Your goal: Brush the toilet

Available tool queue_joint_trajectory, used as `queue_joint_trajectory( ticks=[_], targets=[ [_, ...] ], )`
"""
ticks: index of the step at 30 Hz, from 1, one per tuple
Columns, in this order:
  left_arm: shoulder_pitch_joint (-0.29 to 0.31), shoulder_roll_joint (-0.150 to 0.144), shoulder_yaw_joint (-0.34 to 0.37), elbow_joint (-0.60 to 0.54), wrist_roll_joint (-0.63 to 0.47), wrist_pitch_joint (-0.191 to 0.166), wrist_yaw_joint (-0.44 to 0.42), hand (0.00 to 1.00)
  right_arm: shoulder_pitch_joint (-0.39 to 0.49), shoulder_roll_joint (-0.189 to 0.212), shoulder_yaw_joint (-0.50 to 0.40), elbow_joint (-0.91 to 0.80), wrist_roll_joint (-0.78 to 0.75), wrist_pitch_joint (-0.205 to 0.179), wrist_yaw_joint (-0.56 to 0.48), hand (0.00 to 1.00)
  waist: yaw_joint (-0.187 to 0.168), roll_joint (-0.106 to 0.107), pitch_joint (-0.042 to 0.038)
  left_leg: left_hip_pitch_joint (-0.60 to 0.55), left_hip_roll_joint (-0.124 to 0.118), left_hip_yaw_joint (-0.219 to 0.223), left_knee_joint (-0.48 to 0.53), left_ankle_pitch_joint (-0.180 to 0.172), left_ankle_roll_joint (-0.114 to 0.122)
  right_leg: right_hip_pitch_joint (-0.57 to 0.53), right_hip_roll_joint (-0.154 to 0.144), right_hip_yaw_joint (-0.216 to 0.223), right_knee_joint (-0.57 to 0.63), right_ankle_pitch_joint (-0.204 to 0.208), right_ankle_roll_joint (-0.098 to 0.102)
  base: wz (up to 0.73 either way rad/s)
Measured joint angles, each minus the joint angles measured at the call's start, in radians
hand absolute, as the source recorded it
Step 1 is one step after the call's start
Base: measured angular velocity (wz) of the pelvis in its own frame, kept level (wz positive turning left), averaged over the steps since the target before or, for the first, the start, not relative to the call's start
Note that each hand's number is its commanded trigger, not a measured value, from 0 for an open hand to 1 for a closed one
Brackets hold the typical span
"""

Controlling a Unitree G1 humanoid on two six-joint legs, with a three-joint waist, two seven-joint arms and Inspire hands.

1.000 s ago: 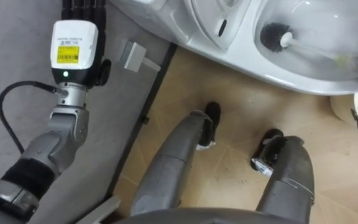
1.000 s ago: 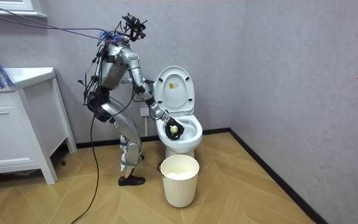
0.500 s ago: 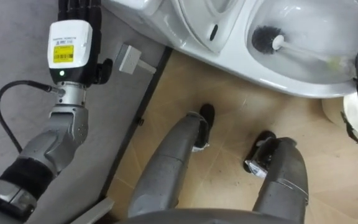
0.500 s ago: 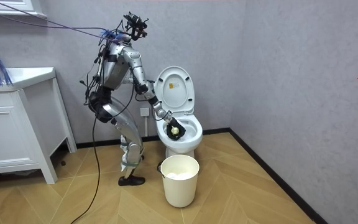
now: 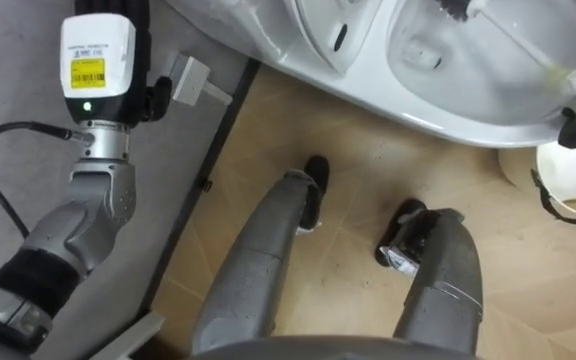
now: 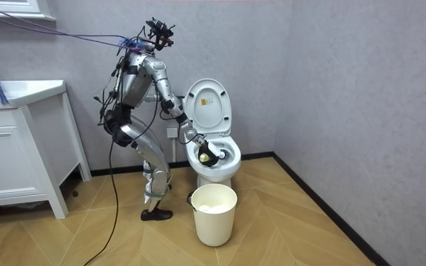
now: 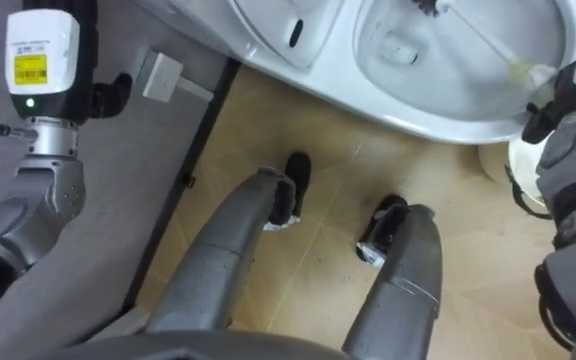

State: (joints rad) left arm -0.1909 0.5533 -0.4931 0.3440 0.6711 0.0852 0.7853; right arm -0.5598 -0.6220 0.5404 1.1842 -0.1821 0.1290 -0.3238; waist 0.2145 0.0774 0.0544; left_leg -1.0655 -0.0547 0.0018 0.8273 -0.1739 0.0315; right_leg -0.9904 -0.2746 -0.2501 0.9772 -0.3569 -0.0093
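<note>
The white toilet lies along the top of the eye views, its lid raised. I stand bent at its side, next to the grey wall. My right hand reaches over the bowl's rim, shut on the pale handle of the toilet brush. The handle slants up and left across the inside of the bowl. Its black bristle head touches the bowl wall at the picture's top edge. My left hand is raised beside the wall at upper left, its fingers running straight up out of view.
A white bucket stands on the wood floor just right of my feet, also at the eye view's right edge. A white wall plate sits low on the wall. A white cabinet stands behind me.
The brush head has swept farther up and across the inside of the bowl, with my right hand following over the rim. The eye view has shifted slightly. The left arm has not moved.
</note>
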Motion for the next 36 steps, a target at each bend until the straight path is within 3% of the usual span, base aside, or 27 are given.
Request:
queue_joint_trajectory(
  ticks=[4, 7, 9, 12, 17, 20, 22, 24, 27, 29, 31, 33, 34, 36],
  targets=[
    [-0.001, -0.001, -0.001, 0.008, 0.0, 0.0, -0.014, 0.0, -0.009, 0.012, 0.008, 0.013, -0.075, 0.006, -0.004, 1.0, 0.006, 0.023, 0.0019, 0.013, 0.007, -0.006, -0.003, -0.002, -0.002, 0.023, 0.004, -0.016, -0.013, -0.003, -0.001, 0.0],
    [-0.006, -0.016, 0.0, 0.013, 0.011, 0.008, -0.017, 0.0, -0.009, 0.011, 0.033, 0.008, -0.228, 0.015, -0.002, 1.0, 0.015, 0.043, 0.0038, 0.013, 0.011, -0.021, 0.0, -0.009, -0.012, 0.031, 0.018, -0.022, -0.028, 0.001, 0.004, -0.04],
    [-0.007, -0.032, 0.0, 0.014, 0.012, 0.011, -0.025, 0.0, -0.009, 0.007, 0.073, -0.016, -0.363, 0.048, -0.001, 1.0, 0.032, 0.071, 0.0042, 0.013, 0.025, -0.021, 0.006, -0.013, -0.009, 0.037, 0.035, -0.024, -0.048, 0.011, 0.003, -0.2],
    [-0.013, -0.039, 0.0, 0.024, 0.016, -0.002, -0.031, 0.0, 0.01, -0.017, 0.126, -0.064, -0.513, 0.096, -0.002, 1.0, 0.041, 0.096, 0.0021, 0.013, 0.025, -0.017, 0.003, -0.015, -0.003, 0.041, 0.033, -0.023, -0.057, 0.023, 0.003, -0.12],
    [-0.005, -0.039, 0.0, 0.036, -0.016, -0.026, -0.032, 0.0, 0.051, -0.022, 0.12, -0.14, -0.587, 0.154, -0.004, 1.0, 0.034, 0.122, -0.0011, 0.02, 0.031, -0.018, 0.0, -0.014, -0.002, 0.05, 0.04, -0.027, -0.073, 0.035, 0.003, -0.07],
    [0.01, -0.037, 0.0, 0.036, -0.072, -0.054, -0.032, 0.0, 0.093, -0.023, 0.102, -0.192, -0.618, 0.163, -0.005, 1.0, 0.027, 0.128, -0.0062, 0.031, 0.044, -0.018, -0.01, -0.012, -0.008, 0.066, 0.051, -0.034, -0.089, 0.036, 0.003, 0.01],
    [0.021, -0.032, 0.001, 0.036, -0.112, -0.066, -0.032, 0.0, 0.114, -0.023, 0.09, -0.231, -0.629, 0.171, -0.005, 1.0, 0.011, 0.127, -0.007, 0.034, 0.041, -0.02, -0.025, -0.008, -0.013, 0.066, 0.052, -0.035, -0.093, 0.033, 0.002, 0.12],
    [0.045, -0.031, 0.01, 0.029, -0.165, -0.09, -0.031, 0.0, 0.139, -0.018, 0.07, -0.263, -0.659, 0.17, -0.005, 1.0, 0.001, 0.124, -0.0085, 0.042, 0.045, -0.026, -0.033, -0.003, -0.014, 0.076, 0.06, -0.04, -0.102, 0.035, -0.011, 0.03],
    [0.055, -0.027, 0.018, 0.03, -0.189, -0.107, -0.03, 0.0, 0.136, -0.006, 0.073, -0.254, -0.646, 0.168, 0.0, 1.0, 0.015, 0.123, -0.0087, 0.05, 0.072, -0.032, -0.033, -0.01, -0.025, 0.098, 0.086, -0.054, -0.13, 0.042, -0.026, -0.1],
    [0.053, -0.021, 0.018, 0.032, -0.2, -0.113, -0.029, 0.0, 0.12, -0.013, 0.109, -0.235, -0.6, 0.16, -0.001, 1.0, 0.016, 0.116, -0.0082, 0.056, 0.074, -0.031, -0.032, -0.013, -0.029, 0.104, 0.087, -0.053, -0.129, 0.039, -0.029, -0.03],
    [0.05, -0.016, 0.018, 0.031, -0.205, -0.114, -0.029, 0.0, 0.1, -0.01, 0.127, -0.183, -0.496, 0.124, -0.009, 1.0, 0.018, 0.107, -0.0065, 0.073, 0.073, -0.029, -0.038, -0.014, -0.03, 0.117, 0.086, -0.052, -0.129, 0.037, -0.03, 0.0],
    [0.041, 0.017, 0.019, 0.028, -0.2, -0.119, -0.03, 0.0, 0.063, 0.02, 0.13, -0.103, -0.273, 0.074, -0.012, 1.0, 0.021, 0.068, -0.0059, 0.093, 0.068, -0.019, -0.057, -0.012, -0.033, 0.12, 0.081, -0.04, -0.122, 0.03, -0.029, 0.0],
    [0.039, 0.022, 0.02, 0.026, -0.195, -0.119, -0.03, 0.0, 0.058, 0.03, 0.118, -0.085, -0.207, 0.062, -0.011, 1.0, 0.02, 0.055, -0.0056, 0.098, 0.063, -0.019, -0.063, -0.01, -0.036, 0.12, 0.077, -0.035, -0.12, 0.028, -0.03, 0.07],
    [0.039, 0.03, 0.021, 0.001, -0.174, -0.117, -0.033, 0.0, 0.044, 0.05, 0.051, -0.027, 0.096, 0.011, 0.022, 1.0, 0.014, 0.029, -0.0039, 0.108, 0.057, -0.019, -0.074, -0.007, -0.036, 0.125, 0.074, -0.029, -0.122, 0.026, -0.028, 0.06]
  ],
)
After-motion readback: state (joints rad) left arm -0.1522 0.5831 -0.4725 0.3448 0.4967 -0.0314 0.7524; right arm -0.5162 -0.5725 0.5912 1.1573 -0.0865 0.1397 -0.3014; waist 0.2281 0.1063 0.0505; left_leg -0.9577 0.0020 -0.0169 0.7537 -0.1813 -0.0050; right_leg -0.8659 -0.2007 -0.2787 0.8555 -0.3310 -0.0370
